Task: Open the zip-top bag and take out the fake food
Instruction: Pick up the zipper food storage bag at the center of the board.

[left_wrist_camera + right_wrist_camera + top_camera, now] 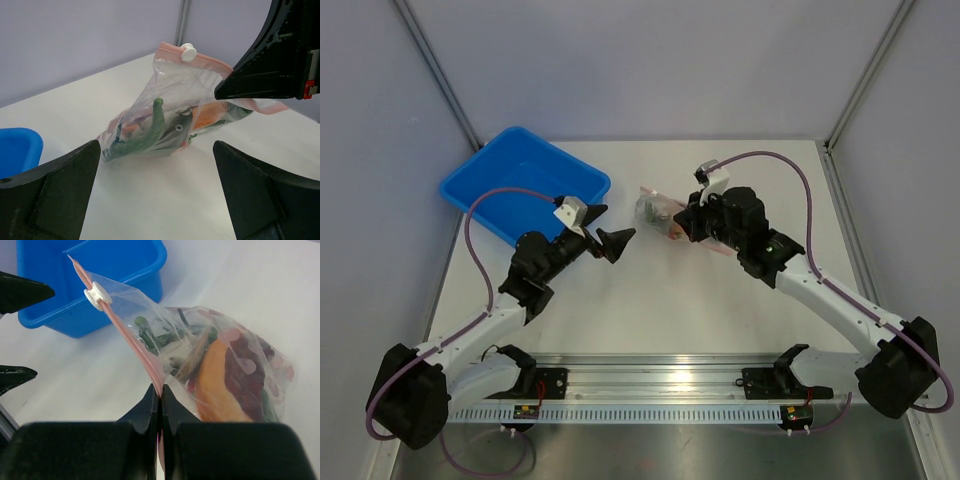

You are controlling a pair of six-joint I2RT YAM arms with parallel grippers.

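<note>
The clear crinkly plastic zip-top bag (655, 212) hangs above the middle of the white table (650, 310), right of the blue rectangular plastic bin (525, 180) and well apart from it. The right gripper (160, 390) has its two black fingers pressed together on the pinkish zip strip (131, 342), pinching the bag at that edge. The strip runs up and away from the fingertips to a small white slider (95, 294). In the left wrist view the bag stands tilted, zip edge uppermost, and its lower end hangs above the table. The fake food is inside the bag: an orange-tan plastic piece (215, 382) and a dark red one lie against the near wall, and a green toy vegetable (150, 131) lies lower down. The remaining items are too crowded to identify. The left gripper (156, 147) has its fingers spread fully apart and holds nothing. It points at the bag from the bin side, near but not touching.
</note>
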